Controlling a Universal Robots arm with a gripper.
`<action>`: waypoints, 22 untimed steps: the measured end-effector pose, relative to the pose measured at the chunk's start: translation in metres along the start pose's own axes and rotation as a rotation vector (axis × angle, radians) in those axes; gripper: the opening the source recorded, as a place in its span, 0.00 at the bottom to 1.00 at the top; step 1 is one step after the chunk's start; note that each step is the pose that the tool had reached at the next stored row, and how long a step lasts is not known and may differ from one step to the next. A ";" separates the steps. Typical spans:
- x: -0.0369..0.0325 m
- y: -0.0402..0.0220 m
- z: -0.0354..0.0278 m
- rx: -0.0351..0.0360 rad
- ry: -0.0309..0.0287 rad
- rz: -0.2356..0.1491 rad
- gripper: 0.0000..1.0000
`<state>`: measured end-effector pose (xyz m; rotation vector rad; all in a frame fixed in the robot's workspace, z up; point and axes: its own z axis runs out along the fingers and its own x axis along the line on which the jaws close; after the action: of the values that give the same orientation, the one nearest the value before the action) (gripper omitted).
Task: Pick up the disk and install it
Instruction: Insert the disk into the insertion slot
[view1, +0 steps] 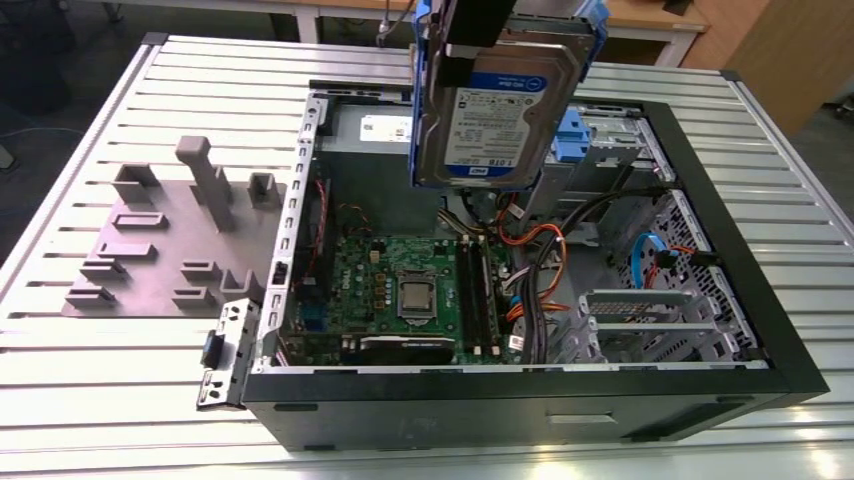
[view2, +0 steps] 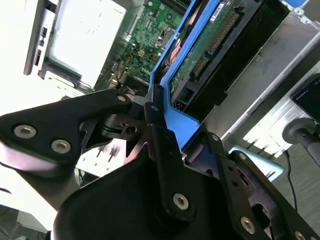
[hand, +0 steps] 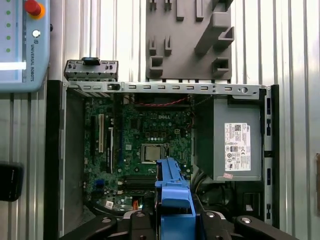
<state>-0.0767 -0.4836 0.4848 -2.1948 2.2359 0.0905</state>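
Up close, the gripper (view2: 159, 112) linkage, clamped tight on the blue carrier of the disk (view2: 210, 47). Held upright, hanging below the jaws over the open computer case (view1: 747, 330) and its motherboard (view1: 400, 290). Pick-up done, install pending. Probably calls for squaring with the drive cage (view1: 617, 145) below and aside.

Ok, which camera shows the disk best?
The exterior view: the disk faces it label-first, upright above the open computer case. The second wrist view shows its circuit-board side and blue carrier up close. The first wrist view shows the carrier's blue edge.
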 end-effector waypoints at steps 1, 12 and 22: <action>0.0026 -0.0001 -0.0001 0.0000 0.0002 0.000 0.36; 0.0239 -0.0024 -0.0007 0.0000 0.0019 -0.001 0.36; 0.0313 -0.0237 -0.0005 0.0000 0.0020 -0.001 0.36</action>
<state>-0.0536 -0.5153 0.4829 -2.1975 2.2354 0.0884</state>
